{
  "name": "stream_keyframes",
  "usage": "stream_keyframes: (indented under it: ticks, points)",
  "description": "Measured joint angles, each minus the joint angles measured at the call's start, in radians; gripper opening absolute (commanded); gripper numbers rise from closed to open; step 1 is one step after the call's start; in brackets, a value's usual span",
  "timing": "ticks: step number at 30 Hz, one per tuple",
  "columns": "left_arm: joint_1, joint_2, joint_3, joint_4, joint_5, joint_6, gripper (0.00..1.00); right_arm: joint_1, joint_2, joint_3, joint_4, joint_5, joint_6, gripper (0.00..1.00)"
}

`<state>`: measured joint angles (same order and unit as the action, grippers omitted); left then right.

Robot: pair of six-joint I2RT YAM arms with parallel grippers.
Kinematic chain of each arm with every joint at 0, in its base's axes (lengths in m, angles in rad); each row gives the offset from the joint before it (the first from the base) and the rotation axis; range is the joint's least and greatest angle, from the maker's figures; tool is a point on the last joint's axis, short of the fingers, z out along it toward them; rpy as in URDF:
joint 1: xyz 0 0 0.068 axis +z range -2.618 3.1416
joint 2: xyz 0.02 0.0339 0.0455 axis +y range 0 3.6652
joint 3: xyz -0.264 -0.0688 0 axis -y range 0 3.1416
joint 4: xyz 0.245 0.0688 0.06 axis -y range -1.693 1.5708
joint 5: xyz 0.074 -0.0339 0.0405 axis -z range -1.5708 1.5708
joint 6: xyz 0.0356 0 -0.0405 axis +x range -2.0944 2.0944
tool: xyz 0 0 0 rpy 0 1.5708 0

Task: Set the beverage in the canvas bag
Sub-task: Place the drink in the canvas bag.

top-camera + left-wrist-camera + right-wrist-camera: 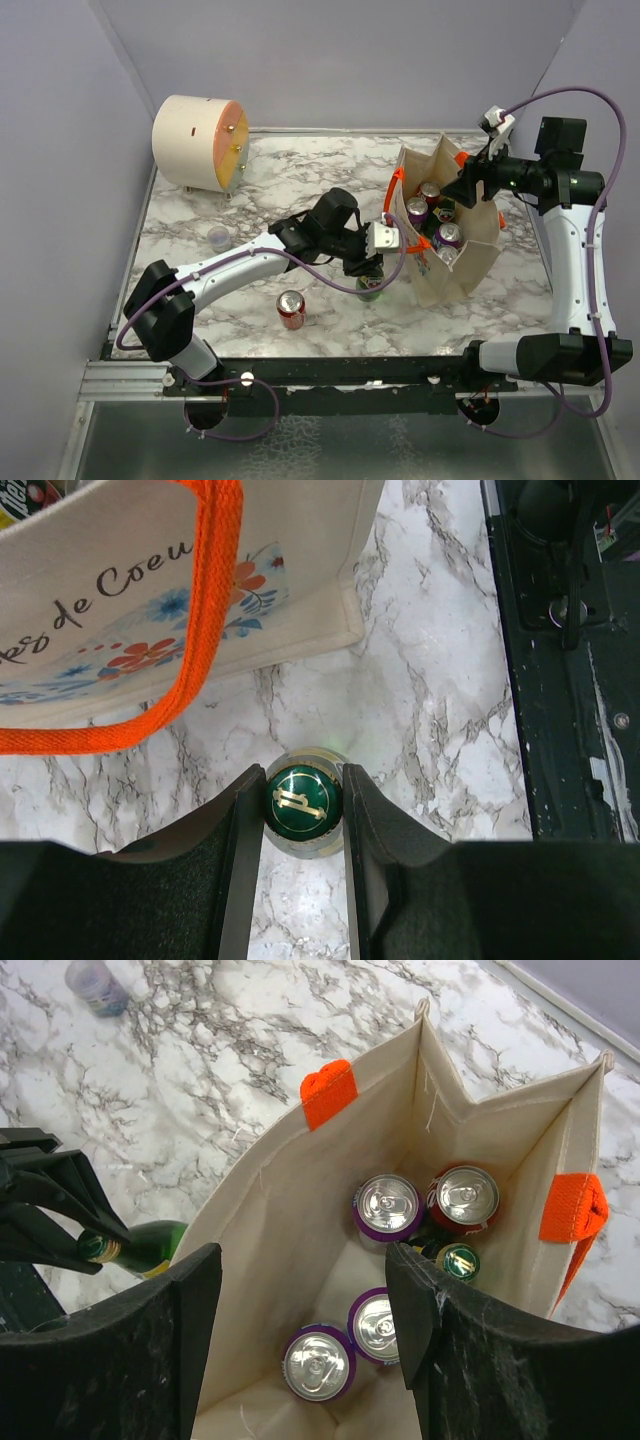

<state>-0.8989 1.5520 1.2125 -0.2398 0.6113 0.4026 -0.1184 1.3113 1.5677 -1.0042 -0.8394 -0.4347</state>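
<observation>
Grip first: my left gripper (303, 780) is clamped on the green bottle (303, 802), standing on the counter (430, 710) just beside the canvas bag (460, 275). I'd open and let go of it, leaving it standing there; my right gripper (300, 1260) hangs open over the mouth.

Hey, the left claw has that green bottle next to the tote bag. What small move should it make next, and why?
Probably open and let go. The left claw is closed on the green glass bottle with the gold-marked cap, which is upright outside the beige canvas bag with orange handles, low against its side. It likely stands on the counter already, so the claw can release it there.
</observation>
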Motion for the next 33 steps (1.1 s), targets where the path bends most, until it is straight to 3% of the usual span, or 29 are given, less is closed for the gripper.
stream_keyframes:
  ticks: [8, 17, 20, 28, 33]
  points:
    - [-0.001, 0.002, -0.003, -0.005, 0.01, 0.002, 0.29, 0.013, -0.01, -0.01, -0.003, 0.0, -0.028, 0.67]
    - [-0.002, 0.006, 0.046, -0.004, 0.023, 0.005, 0.76, 0.026, -0.017, -0.015, -0.028, 0.0, -0.067, 0.66]
    - [-0.003, 0.006, 0.084, 0.014, 0.027, 0.002, 0.88, 0.034, -0.018, -0.015, -0.032, 0.0, -0.079, 0.67]
    - [0.034, -0.059, 0.139, -0.023, -0.001, 0.0, 0.89, 0.101, -0.026, -0.021, -0.039, -0.001, -0.101, 0.66]
    - [0.227, -0.212, 0.065, -0.016, -0.137, -0.028, 0.89, 0.181, -0.049, -0.052, 0.003, 0.0, -0.076, 0.66]
